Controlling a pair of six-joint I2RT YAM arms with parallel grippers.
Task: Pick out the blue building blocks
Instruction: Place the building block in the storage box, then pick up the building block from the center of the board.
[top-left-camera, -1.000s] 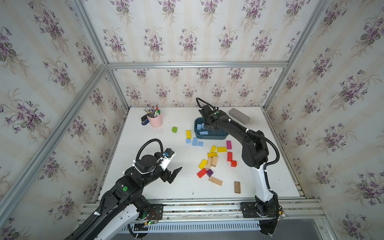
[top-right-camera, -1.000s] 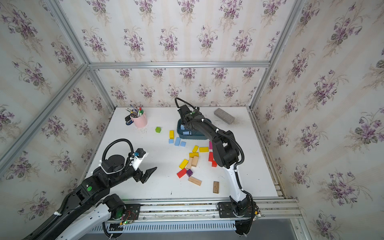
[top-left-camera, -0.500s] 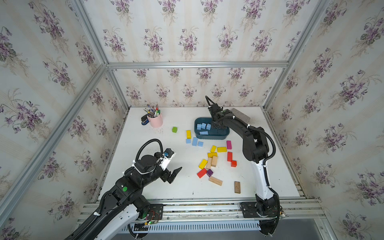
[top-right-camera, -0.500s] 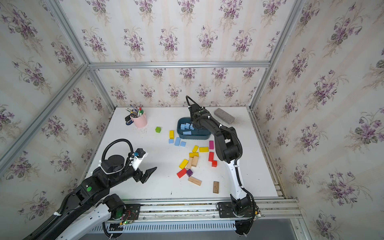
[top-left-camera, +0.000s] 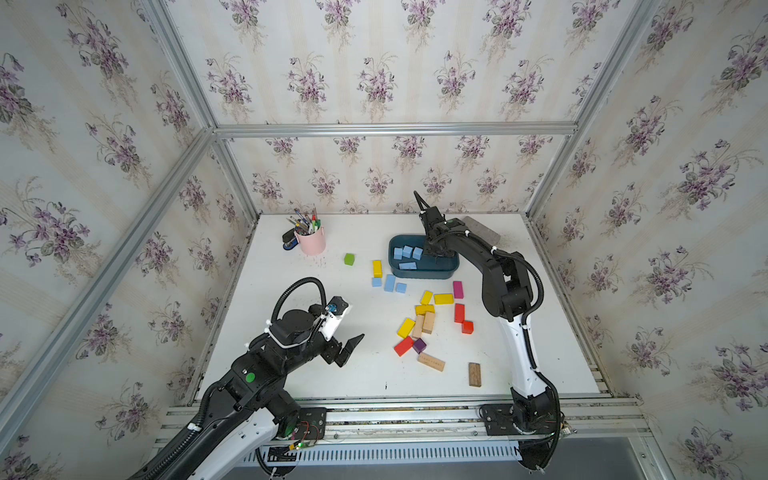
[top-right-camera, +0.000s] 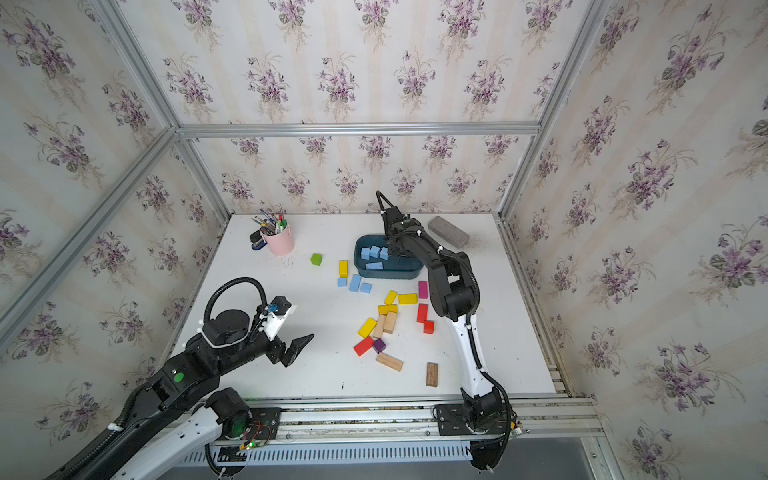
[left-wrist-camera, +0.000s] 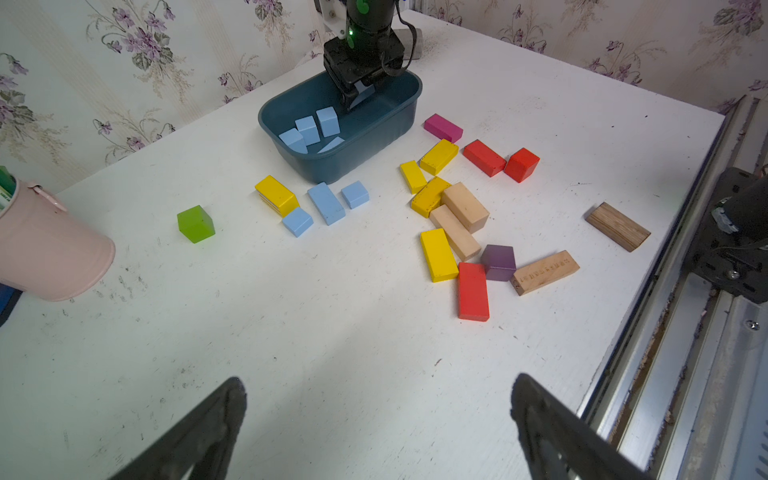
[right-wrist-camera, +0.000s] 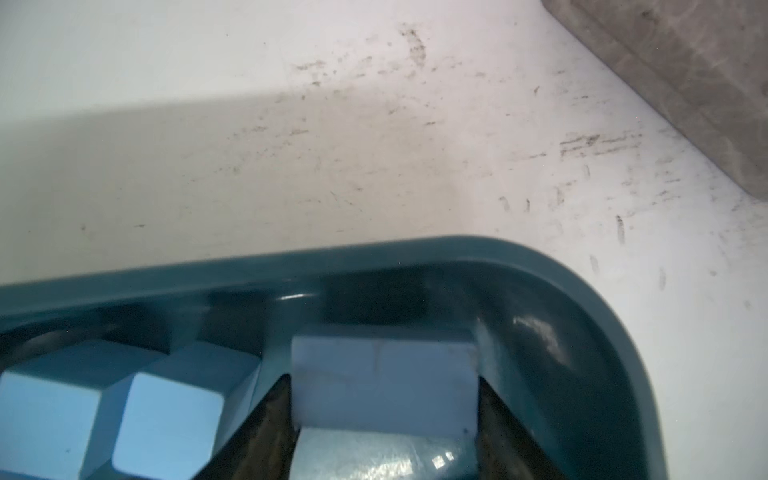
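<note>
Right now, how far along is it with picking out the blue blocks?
Done: four blue blocks lie in the teal tub. In hand: a fifth sits in the right pincer, inside the tub; gripped or loose, I cannot tell. Remaining: three blue blocks on the table beside the tub. The left pincer hangs open.

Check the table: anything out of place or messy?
Only the grey stone-like brick at the back, right of the tub: it is no toy block, and dark grit lies scattered around it. Nothing looks spilled or toppled.
</note>
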